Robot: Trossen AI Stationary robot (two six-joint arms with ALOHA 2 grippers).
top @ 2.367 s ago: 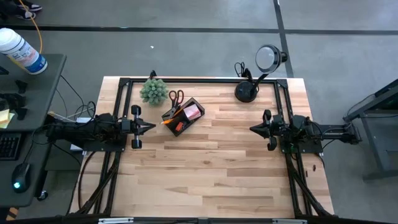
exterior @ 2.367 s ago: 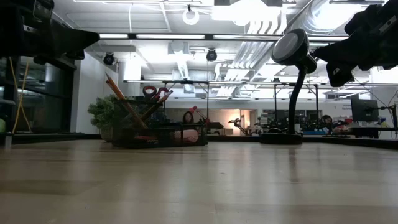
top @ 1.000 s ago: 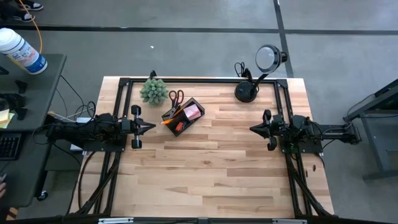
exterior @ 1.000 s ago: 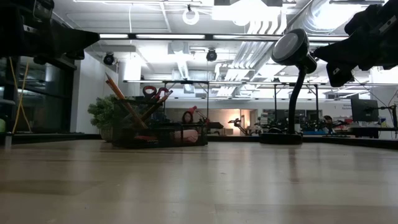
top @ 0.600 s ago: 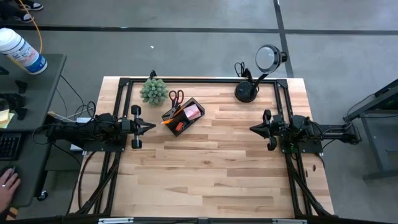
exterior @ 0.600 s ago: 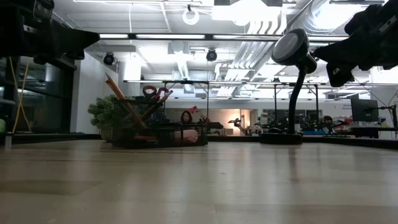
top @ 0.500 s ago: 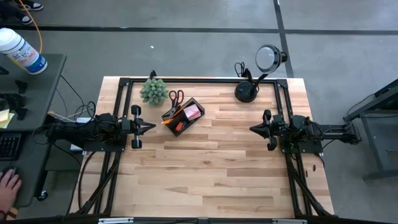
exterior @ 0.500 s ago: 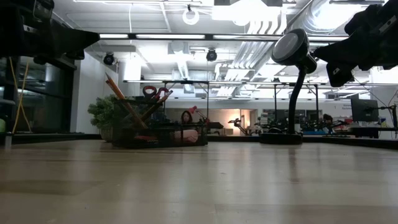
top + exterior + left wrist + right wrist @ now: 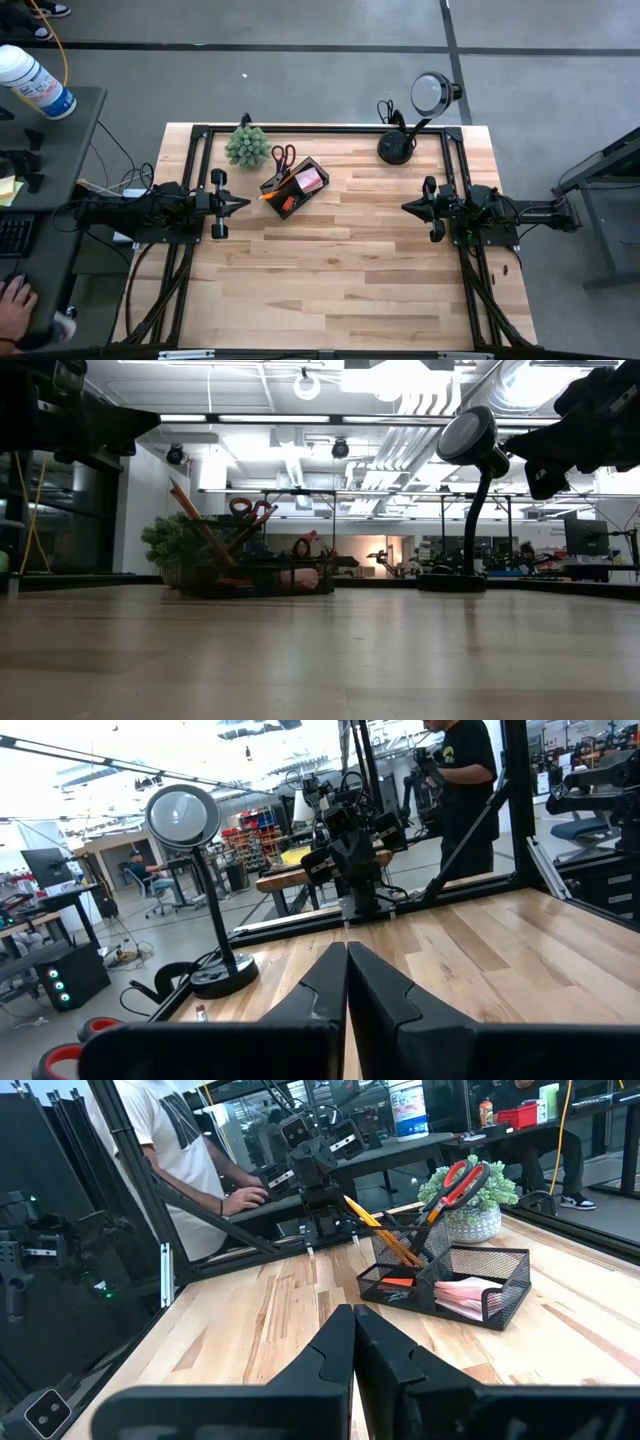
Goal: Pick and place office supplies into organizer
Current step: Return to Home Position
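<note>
Person's hand (image 9: 12, 298) at far-left edge, on the side bench (image 9: 75, 115). White bottle (image 9: 36, 82) sits at that bench's far end. Right wrist view shows a person in a white shirt (image 9: 150, 1140) standing there.

Left hand (image 9: 244, 203) hovers over left side of main bench (image 9: 350, 270), pointing inward. Fingers pressed together, nothing btwn them (clear in left wrist view).

Green spiky plant (image 9: 246, 146) at back-left of bench.

Organizer (image 9: 296, 188) just right of plant: black mesh box, sits at an angle, near left hand's tip but not touching.
- red-handled scissors (image 9: 459, 1180): upright in tall section, handles up
- orange-yellow pencils (image 9: 378, 1232): also in tall section, leaning out toward left arm
- pink sticky-note pad (image 9: 462, 1293): flat in low compartment
- small red-orange block (image 9: 397, 1281): low section beside the pad
- pen + tiny black piece: can't tell

Black round-headed lamp (image 9: 398, 146): base at back-right of bench, head hangs past the back edge.

Right hand (image 9: 407, 207) over right side of bench, pointing inward at the left hand. Fingers closed on each other, holding nothing. Well apart from organizer.

Low view: both arms up in the top corners, off the bench surface. Organizer + lamp stand on it btwn them.

Left wrist view: person in dark shirt (image 9: 465, 770) beyond the right arm, off the bench.
</note>
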